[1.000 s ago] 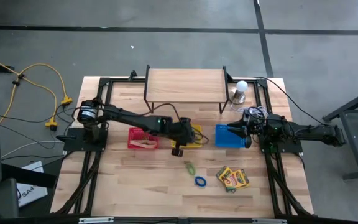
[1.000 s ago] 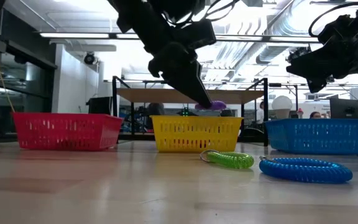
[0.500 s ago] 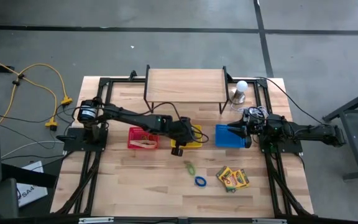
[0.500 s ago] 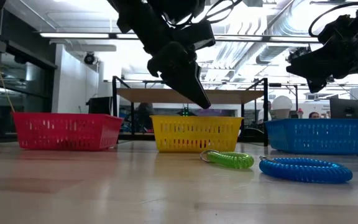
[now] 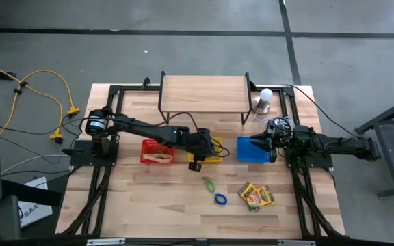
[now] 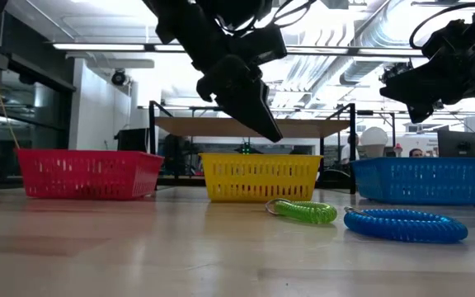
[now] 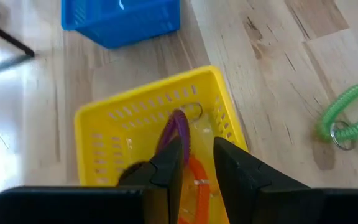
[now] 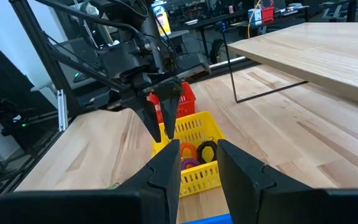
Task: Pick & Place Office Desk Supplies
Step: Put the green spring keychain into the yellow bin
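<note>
My left gripper point(image 5: 198, 160) hangs open above the yellow basket point(image 5: 214, 152), with nothing between its fingers. Below it in the basket lie a purple ring point(image 7: 178, 127) and an orange ring point(image 7: 195, 182). A green coiled ring point(image 6: 303, 211) and a blue coiled ring point(image 6: 404, 224) lie on the table in front of the baskets. Two crayon boxes point(image 5: 256, 195) lie flat to their right. My right gripper point(image 5: 258, 142) waits level over the blue basket point(image 5: 250, 150), open and holding nothing.
A red basket point(image 5: 157, 152) stands left of the yellow one. A wooden shelf point(image 5: 204, 93) on thin black legs spans the far side. A white bulb point(image 5: 265, 96) and a wire tangle point(image 5: 279, 124) sit at the far right. Bare wood lies at the near left.
My left gripper has opened over the yellow basket and let go of the purple ring. The ring has dropped from the fingertips into the basket. The arm itself has kept its place.
</note>
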Robot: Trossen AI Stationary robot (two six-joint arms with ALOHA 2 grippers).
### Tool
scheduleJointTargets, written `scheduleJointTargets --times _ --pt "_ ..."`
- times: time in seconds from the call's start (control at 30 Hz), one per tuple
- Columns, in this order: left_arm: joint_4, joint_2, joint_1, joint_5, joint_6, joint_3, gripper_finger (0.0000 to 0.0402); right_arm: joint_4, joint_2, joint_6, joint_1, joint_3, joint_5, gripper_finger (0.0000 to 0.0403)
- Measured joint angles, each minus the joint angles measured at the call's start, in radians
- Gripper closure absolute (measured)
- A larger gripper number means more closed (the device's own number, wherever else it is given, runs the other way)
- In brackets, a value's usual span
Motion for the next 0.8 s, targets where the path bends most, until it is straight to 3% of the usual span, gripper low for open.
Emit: scheduleJointTargets --times 0.37,0.63,0.8 --pt "0.019 -0.019 -0.084 0.063 0.013 0.002 0.0315 0.0 0.0 0.0 0.0 0.0 0.0 0.0309" --pt "0.027 -0.018 -0.234 0.063 -0.031 0.001 0.0315 0.003 0.0 0.0 0.0 0.0 0.0 0.0309" --pt "0.045 -0.017 -0.268 0.03 -0.008 0.001 0.0315 0.004 0.0 0.0 0.0 0.0 0.0 0.0309"
